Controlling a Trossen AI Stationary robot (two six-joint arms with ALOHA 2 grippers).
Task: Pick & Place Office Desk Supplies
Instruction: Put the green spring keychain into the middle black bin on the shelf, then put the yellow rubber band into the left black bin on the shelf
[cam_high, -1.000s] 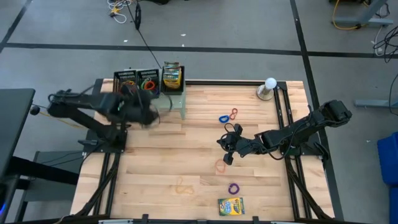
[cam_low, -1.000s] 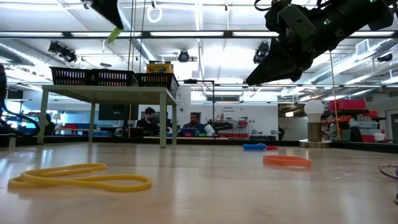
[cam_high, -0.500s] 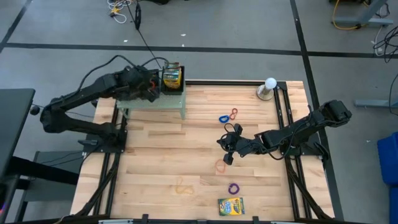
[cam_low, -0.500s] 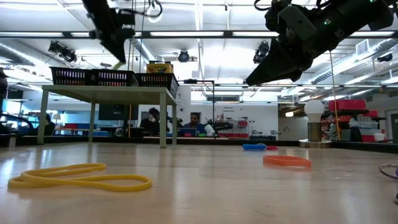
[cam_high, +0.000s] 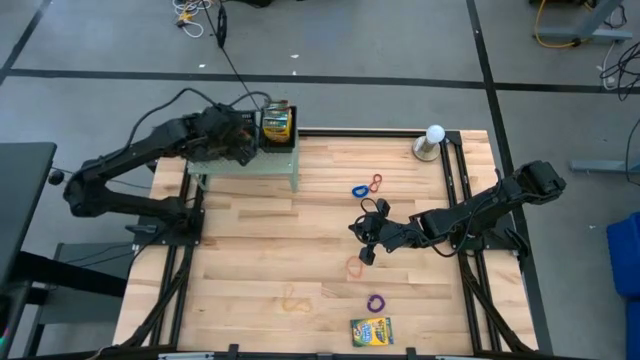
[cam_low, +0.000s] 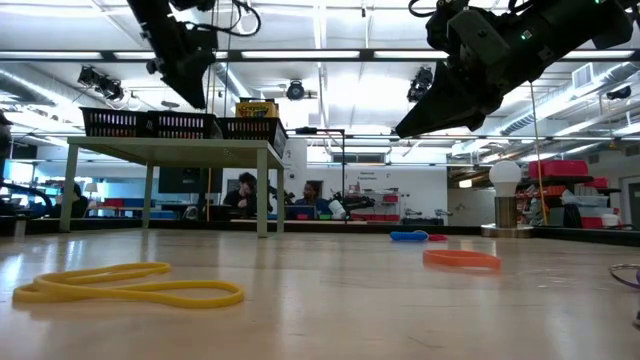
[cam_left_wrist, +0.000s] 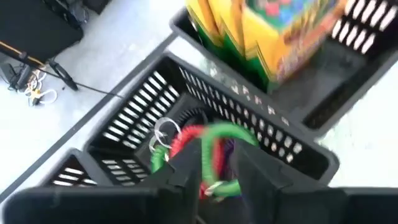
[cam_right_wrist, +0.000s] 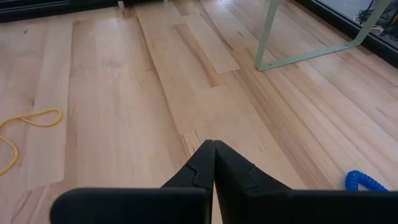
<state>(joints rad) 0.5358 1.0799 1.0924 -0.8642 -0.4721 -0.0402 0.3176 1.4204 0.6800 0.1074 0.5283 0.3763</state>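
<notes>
My left gripper (cam_high: 243, 140) hangs over the black mesh trays (cam_low: 180, 124) on the pale green stand (cam_high: 262, 166) at the far left. In its wrist view its fingers stand slightly apart just above red and green rubber bands (cam_left_wrist: 205, 140) in the middle tray (cam_left_wrist: 249, 118). I cannot tell whether they touch a band. A crayon box (cam_left_wrist: 273, 31) stands in the neighbouring tray. My right gripper (cam_high: 362, 243) is shut and empty above mid-table. An orange band (cam_high: 354, 268), a purple band (cam_high: 375, 302) and a tan band (cam_high: 293, 298) lie on the table.
Blue (cam_high: 360, 190) and red (cam_high: 376, 182) bands lie toward the far side. Another crayon box (cam_high: 371, 330) lies at the near edge. A white globe (cam_high: 433, 140) stands at the far right corner. The stand's legs (cam_right_wrist: 273, 37) rise from the table. People sit in the room beyond.
My left gripper has swung from over the table beside the stand toward the far edge and come down over the trays. The yellow-green band that hung below it in the low view no longer shows there. My right arm has kept still.
</notes>
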